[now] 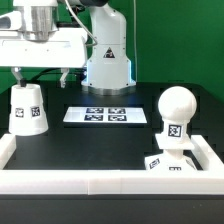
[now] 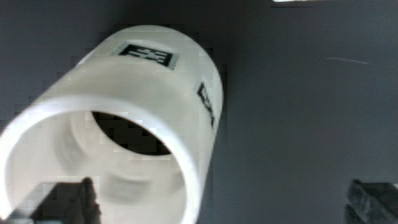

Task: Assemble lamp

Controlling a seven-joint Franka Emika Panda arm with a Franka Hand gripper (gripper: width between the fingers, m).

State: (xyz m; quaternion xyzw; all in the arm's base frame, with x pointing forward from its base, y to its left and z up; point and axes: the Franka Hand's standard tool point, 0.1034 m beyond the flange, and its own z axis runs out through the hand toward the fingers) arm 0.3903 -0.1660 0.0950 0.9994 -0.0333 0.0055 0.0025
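Observation:
The white tapered shade (image 1: 28, 108) stands on the black table at the exterior view's left, with a tag on its side. In the wrist view the shade (image 2: 151, 110) fills much of the picture's left half and shows its hollow inside. My gripper (image 1: 42, 74) hangs open just above the shade and holds nothing. In the wrist view my gripper (image 2: 222, 205) has one dark finger (image 2: 71, 200) over the shade's rim and the other finger (image 2: 374, 200) over bare table. The round bulb (image 1: 176, 108) stands on the low square base (image 1: 168, 163) at the exterior view's front right.
The marker board (image 1: 105, 115) lies flat in the middle of the table. A white wall (image 1: 90, 180) runs along the front and up both sides. The arm's white base (image 1: 108, 60) stands at the back.

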